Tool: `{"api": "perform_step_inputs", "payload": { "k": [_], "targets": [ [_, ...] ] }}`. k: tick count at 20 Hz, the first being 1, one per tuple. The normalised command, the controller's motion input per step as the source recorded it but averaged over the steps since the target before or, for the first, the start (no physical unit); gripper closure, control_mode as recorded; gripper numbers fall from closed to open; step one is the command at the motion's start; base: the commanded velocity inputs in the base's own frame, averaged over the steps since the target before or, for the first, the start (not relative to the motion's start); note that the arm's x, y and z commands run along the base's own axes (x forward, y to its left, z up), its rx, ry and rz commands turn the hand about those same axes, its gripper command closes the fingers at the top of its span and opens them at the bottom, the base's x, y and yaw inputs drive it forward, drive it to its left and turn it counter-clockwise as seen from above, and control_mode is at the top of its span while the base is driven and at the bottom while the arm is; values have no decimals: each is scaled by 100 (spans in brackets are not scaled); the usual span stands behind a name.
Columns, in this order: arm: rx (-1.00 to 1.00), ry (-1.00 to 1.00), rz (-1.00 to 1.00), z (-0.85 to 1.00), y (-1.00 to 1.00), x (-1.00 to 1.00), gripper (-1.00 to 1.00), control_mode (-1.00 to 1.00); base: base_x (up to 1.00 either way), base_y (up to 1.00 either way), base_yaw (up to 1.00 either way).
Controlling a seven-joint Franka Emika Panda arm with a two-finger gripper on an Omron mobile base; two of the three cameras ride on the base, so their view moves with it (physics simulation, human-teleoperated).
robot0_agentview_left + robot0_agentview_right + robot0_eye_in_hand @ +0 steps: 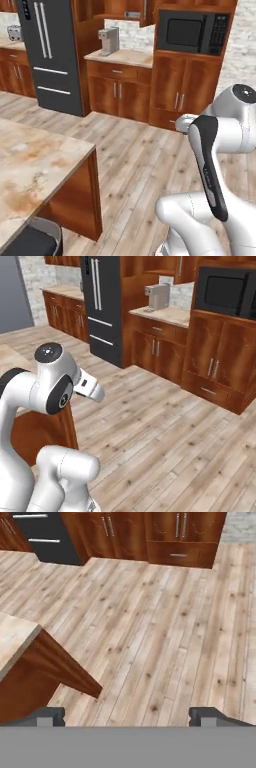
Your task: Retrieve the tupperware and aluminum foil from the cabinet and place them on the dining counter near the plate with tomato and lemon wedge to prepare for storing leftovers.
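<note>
Gripper (127, 717) fingertips spread wide apart, holding nothing, above pale plank wooden floor (165, 627). Beige marble-look dining counter (35, 165) with rust veining sits at left, corner near the gripper.

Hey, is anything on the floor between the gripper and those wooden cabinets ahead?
Nothing visible. The open gripper looks over bare plank floor to the cabinets. The dining counter corner sits off to one side.
</note>
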Motion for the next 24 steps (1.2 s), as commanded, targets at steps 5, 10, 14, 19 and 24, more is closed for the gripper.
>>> {"api": "perform_step_inputs", "payload": {
  "k": [5,10,14,19,24],
  "targets": [
    [0,0,0,0,0,0,-100,100,100,-4,-30],
    [0,0,0,0,0,0,-100,100,100,4,-24],
    [0,0,0,0,0,0,-100,100,100,0,-21],
    [0,0,0,0,0,0,-100,100,100,0,-2],
    [0,0,0,0,0,0,-100,100,100,0,27]
  ]
}}
